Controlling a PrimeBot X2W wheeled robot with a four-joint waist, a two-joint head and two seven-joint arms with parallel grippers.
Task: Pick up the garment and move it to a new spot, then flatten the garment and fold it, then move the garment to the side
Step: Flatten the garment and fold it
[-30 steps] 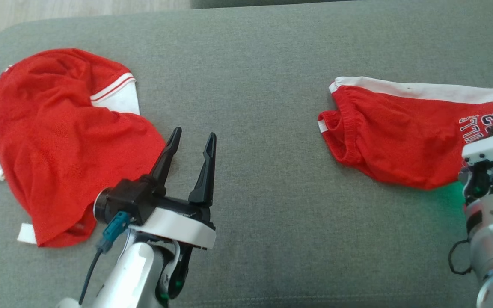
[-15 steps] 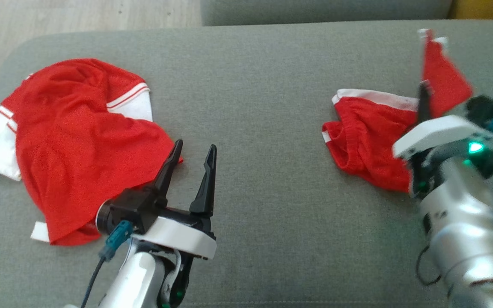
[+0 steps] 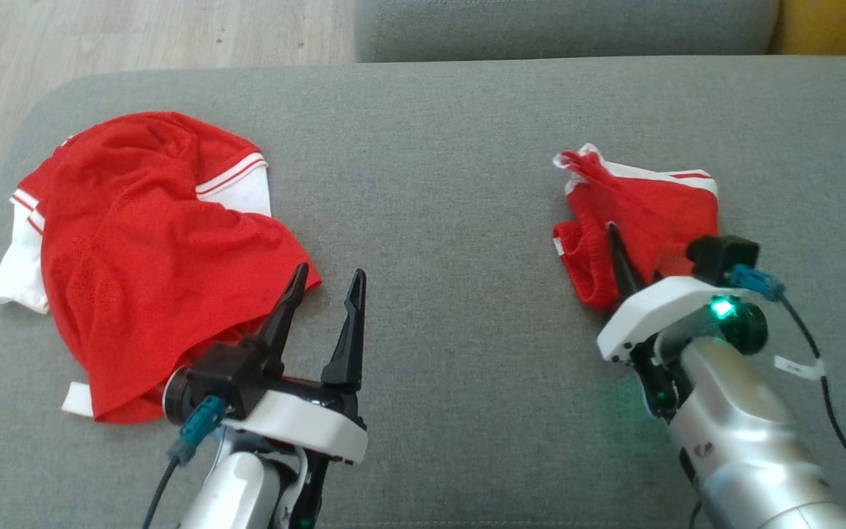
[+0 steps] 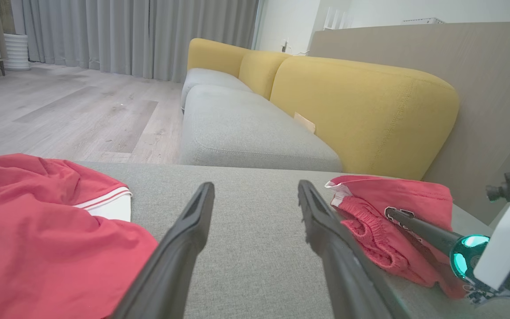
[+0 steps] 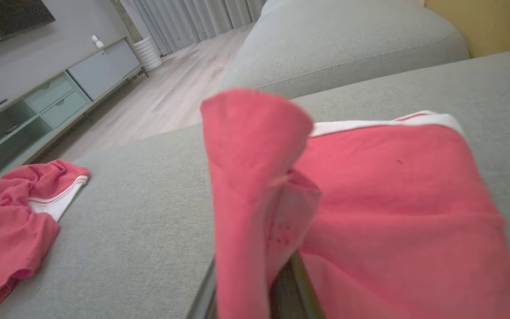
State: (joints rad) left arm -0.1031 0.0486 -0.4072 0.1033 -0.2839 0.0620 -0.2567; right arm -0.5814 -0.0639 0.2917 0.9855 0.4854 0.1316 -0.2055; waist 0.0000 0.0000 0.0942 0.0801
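- Garment point(image 3: 151, 264): a red mesh jersey with white short sleeves and red-and-white striped trim. It lies crumpled on the left part of the grey cushion point(image 3: 452, 184), near the cushion's rounded left corner. No lettering is visible on it as it lies.
- Left gripper point(image 3: 328, 272): it hovers just beside the jersey's lower right edge. Its two dark fingers stand wide apart with bare grey fabric between them, and they hold nothing.
- Smaller red piece point(image 3: 658, 213): it has white edging and a gathered elastic band, and sits bunched and doubled over on the right part of the same cushion, well apart from the jersey. The left wrist view shows a scrap of black-and-white print on it.
- Right gripper point(image 3: 616, 246): its fingers are together and clamped on a fold of the smaller red piece. In the right wrist view, that fold stands up over them, blurred.
- Surroundings: a second grey seat with a yellow backrest point(image 4: 361, 106) lies beyond the cushion. Pale wood floor point(image 3: 136, 37) lies beyond the cushion's far left corner.
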